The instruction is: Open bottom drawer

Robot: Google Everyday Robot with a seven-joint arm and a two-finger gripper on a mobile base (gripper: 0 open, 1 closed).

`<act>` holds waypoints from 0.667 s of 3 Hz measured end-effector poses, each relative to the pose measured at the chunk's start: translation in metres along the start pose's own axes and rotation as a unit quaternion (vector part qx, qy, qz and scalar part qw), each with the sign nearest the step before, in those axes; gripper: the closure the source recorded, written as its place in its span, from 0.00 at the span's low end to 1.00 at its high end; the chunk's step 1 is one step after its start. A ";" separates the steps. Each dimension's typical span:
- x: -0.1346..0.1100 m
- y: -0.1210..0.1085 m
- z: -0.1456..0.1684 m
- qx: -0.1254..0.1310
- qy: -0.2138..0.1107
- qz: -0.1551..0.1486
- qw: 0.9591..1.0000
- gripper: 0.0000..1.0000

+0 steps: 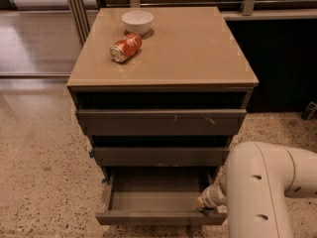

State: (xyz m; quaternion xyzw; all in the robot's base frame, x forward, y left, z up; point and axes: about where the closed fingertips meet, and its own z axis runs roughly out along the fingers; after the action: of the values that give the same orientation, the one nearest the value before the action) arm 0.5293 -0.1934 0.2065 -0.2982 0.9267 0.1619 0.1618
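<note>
The bottom drawer [158, 216] of the tan-topped cabinet [163, 58] stands pulled out, showing its shallow grey tray [158, 192] inside. The middle drawer [161, 156] and the top, widest drawer [161, 120] above it are shut. My gripper [207, 207] is at the drawer's front right corner, at the end of the white arm [262, 192]; most of it is hidden behind the arm and the drawer edge.
A white bowl [137, 21] and a red soda can [126, 47] lying on its side sit on the cabinet top at the back left. Speckled floor [44, 172] surrounds the cabinet. A dark wall panel [282, 58] stands to the right, a glass partition to the left.
</note>
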 end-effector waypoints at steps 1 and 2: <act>-0.008 0.002 -0.010 -0.025 -0.053 0.005 0.998 1.00; -0.005 0.002 -0.010 -0.026 -0.052 0.008 0.998 1.00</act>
State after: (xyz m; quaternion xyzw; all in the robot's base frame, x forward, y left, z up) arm 0.5301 -0.1932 0.2183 -0.2858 0.9149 0.2022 0.2010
